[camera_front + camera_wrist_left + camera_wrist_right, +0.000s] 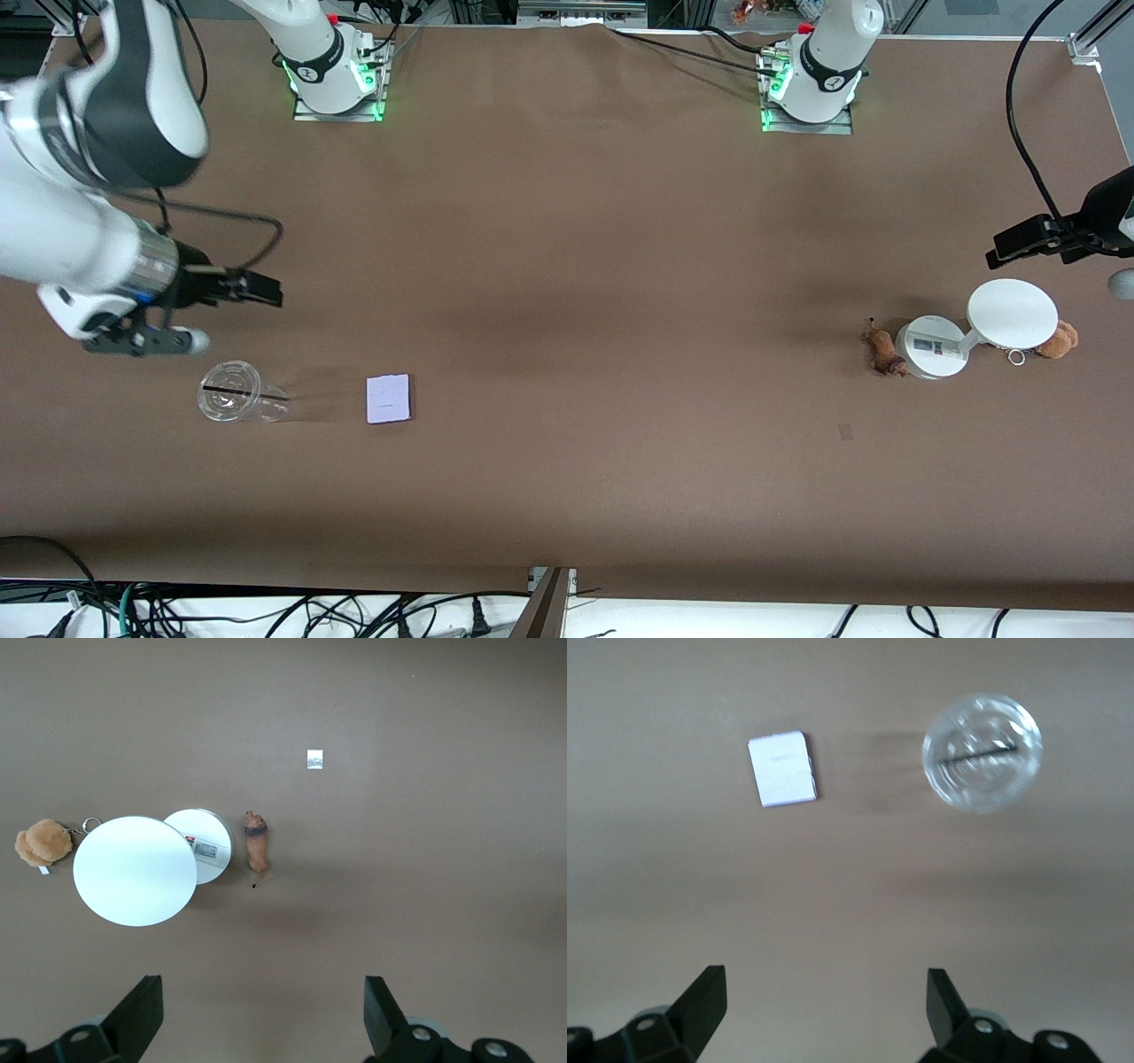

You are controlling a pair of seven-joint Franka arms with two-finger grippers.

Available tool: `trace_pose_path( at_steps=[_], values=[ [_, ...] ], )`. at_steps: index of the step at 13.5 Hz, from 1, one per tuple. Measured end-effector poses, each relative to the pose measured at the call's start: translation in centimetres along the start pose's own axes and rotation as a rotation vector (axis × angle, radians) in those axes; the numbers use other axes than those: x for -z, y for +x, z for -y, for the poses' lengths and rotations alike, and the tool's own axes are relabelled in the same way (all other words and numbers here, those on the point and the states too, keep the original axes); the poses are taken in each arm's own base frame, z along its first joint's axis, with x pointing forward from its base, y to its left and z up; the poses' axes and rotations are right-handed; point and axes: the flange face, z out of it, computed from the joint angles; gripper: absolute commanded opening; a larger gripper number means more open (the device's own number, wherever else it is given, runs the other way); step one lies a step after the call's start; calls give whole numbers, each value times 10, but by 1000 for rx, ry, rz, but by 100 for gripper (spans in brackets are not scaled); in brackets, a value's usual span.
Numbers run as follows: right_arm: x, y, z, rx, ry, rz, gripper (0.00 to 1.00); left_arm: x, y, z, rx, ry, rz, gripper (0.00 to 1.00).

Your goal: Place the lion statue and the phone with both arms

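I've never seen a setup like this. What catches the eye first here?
Probably the white round stand at the left arm's end of the table, with the tiny lion statue right beside its base. At the right arm's end, the pale phone lies flat beside a clear plastic cup. Both grippers hang open above, holding nothing.

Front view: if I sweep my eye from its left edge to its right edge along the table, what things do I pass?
Clear cup → phone → lion statue → white stand → tan plush.
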Motion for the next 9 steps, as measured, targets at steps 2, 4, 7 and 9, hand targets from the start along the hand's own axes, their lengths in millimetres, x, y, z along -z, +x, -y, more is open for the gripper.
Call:
trace_pose_path(
  at_steps=[2, 4, 7, 9],
  values=[
    [20, -16, -17, -24, 3, 21, 100, 0, 0, 0, 0, 0, 0, 100],
    [26, -23, -22, -31, 6, 31, 100, 0, 0, 0, 1, 0, 0, 100],
    [34, -34, -28, -38, 7, 51, 100, -1, 1, 1, 2, 0, 2, 100],
    [41, -48, -38, -48, 16, 53, 100, -3, 2, 2, 4, 1, 6, 100]
  ],
)
